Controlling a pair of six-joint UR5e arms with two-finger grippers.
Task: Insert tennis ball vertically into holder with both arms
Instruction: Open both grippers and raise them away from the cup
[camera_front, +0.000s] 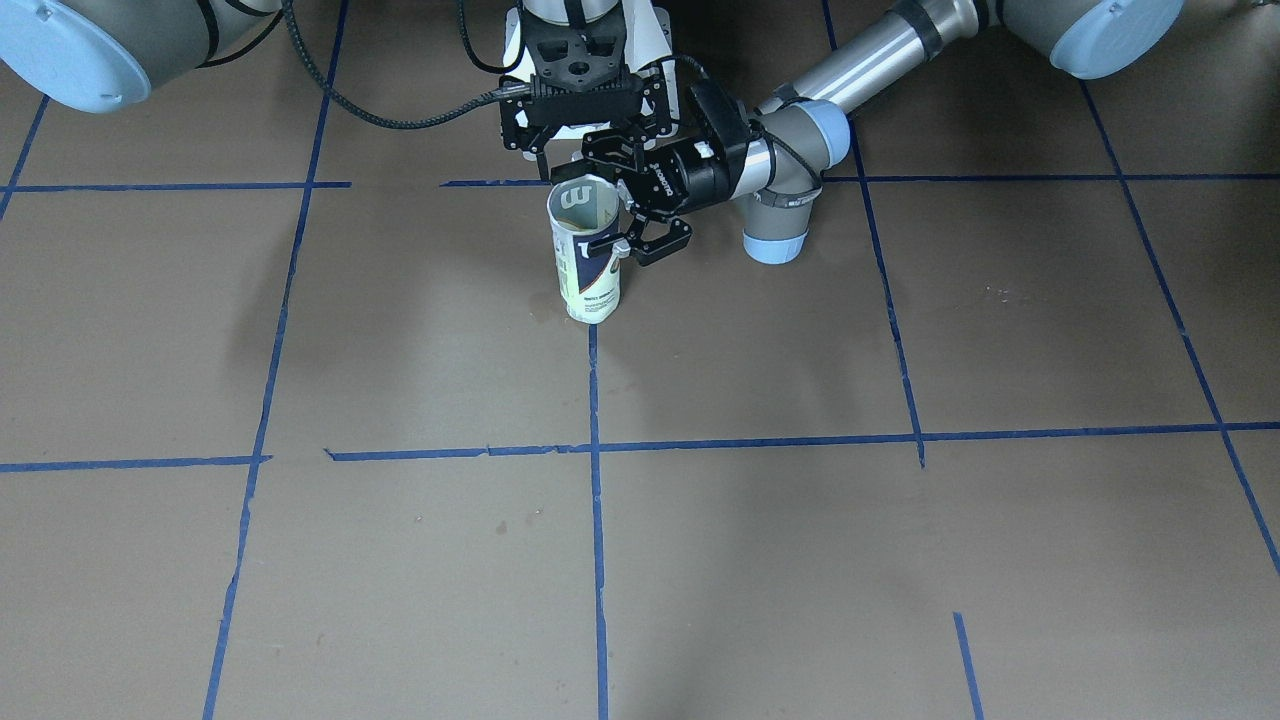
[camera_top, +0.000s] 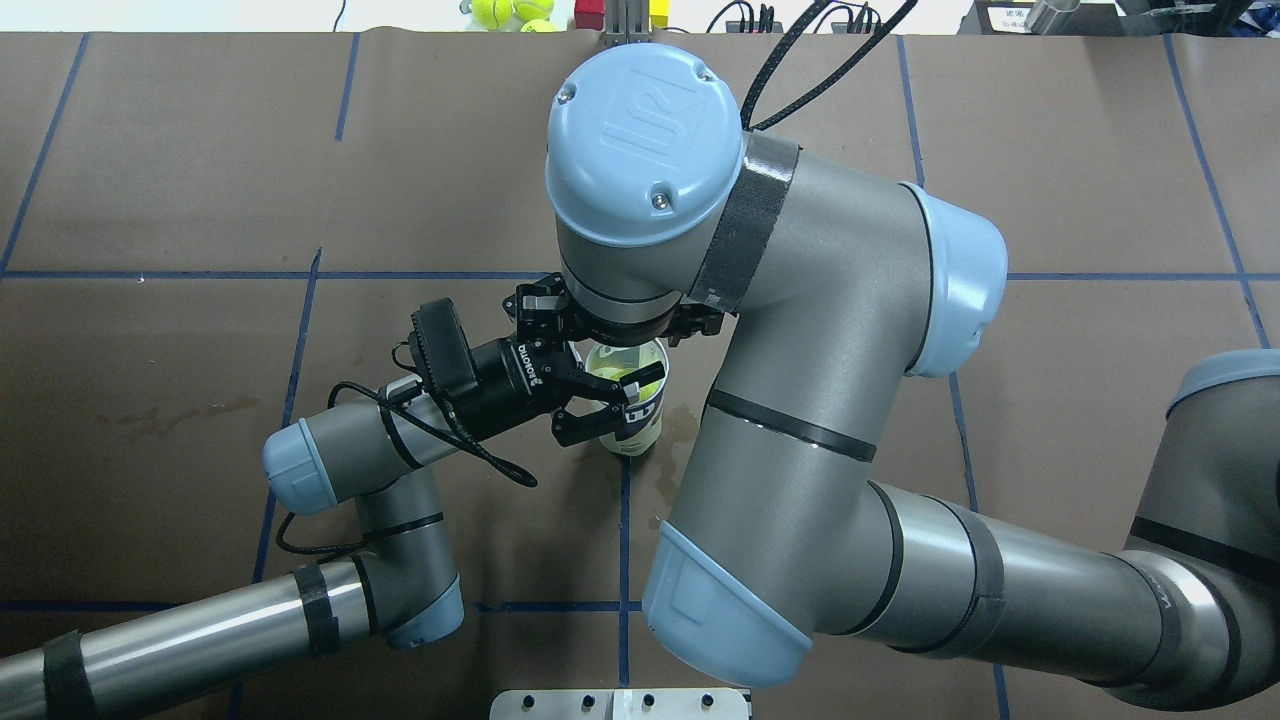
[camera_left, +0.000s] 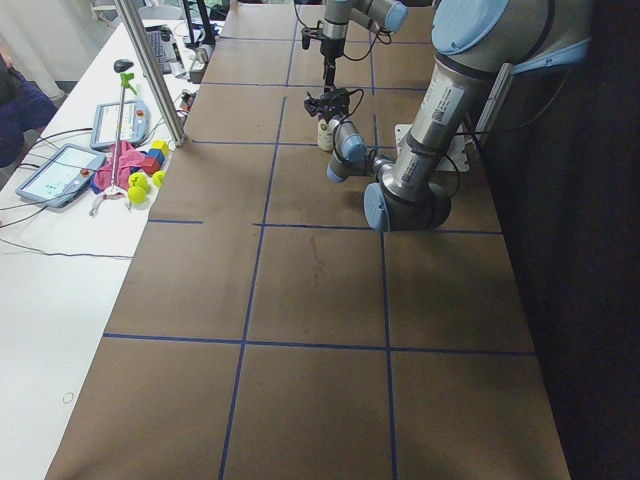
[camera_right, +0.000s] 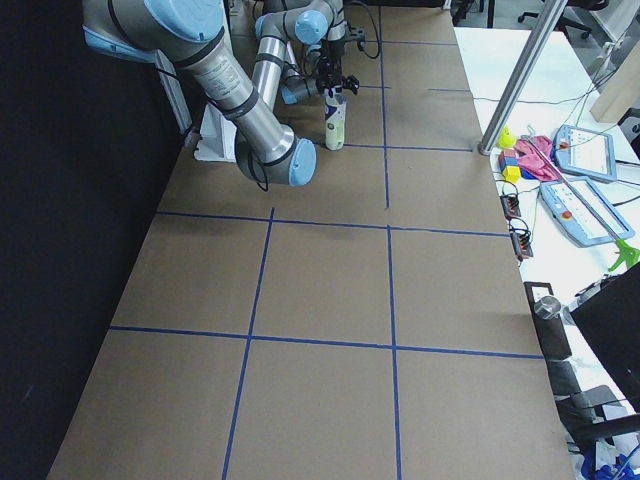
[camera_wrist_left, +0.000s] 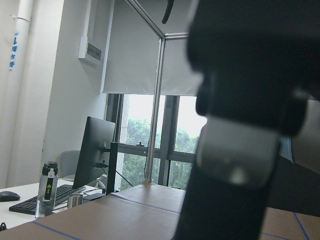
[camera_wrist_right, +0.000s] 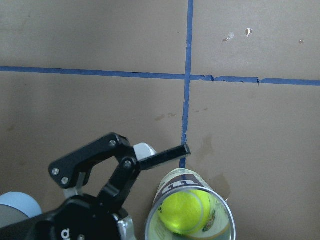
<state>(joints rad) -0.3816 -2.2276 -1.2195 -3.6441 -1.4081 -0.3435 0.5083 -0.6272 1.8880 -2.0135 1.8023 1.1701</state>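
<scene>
One ball (camera_wrist_right: 188, 210) sits inside the holder (camera_front: 586, 255), which stands upright on the table (camera_front: 400, 380) by a blue tape line (camera_front: 597, 500). From the left, the left gripper (camera_front: 622, 232) spreads its fingers (camera_wrist_right: 162, 155) around the holder's upper part; whether they touch it is unclear. Above the mouth hangs the right gripper (camera_front: 570, 165), its fingertips hidden, but it is wide open. Brown paper covers the table; far off lie spare balls (camera_top: 510, 10), near tablets (camera_left: 95, 150).
</scene>
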